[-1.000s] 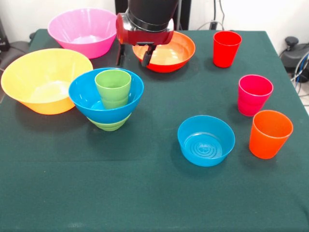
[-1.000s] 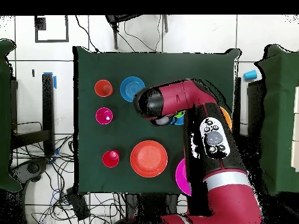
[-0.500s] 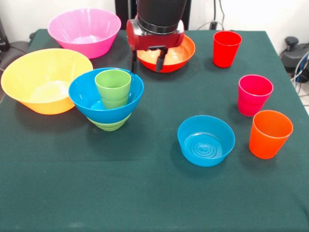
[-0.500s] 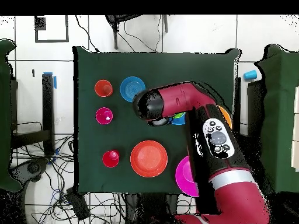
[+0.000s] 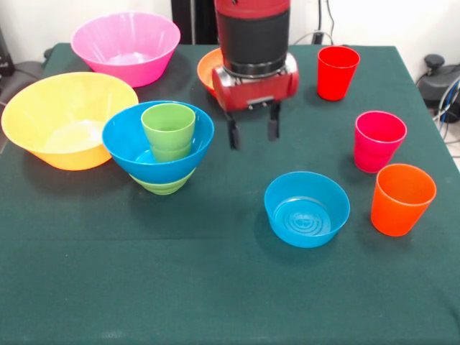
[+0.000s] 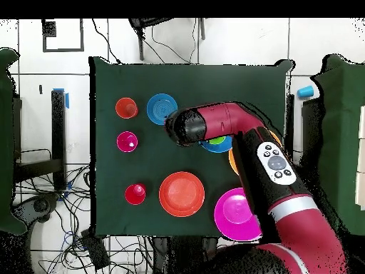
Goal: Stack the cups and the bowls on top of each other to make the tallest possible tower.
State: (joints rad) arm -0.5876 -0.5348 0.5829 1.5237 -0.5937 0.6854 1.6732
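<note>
The red-and-black gripper (image 5: 253,131) hung with jaws spread and empty, between the shallow orange-red plastic bowl (image 5: 209,68) and the small translucent blue bowl (image 5: 307,209).

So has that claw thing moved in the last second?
Yes. The gripper came forward off the orange-red bowl, toward the small blue bowl.

I see no readable text, labels, brands or numbers anywhere: none on cups, bowls, arm or green table cover.
</note>
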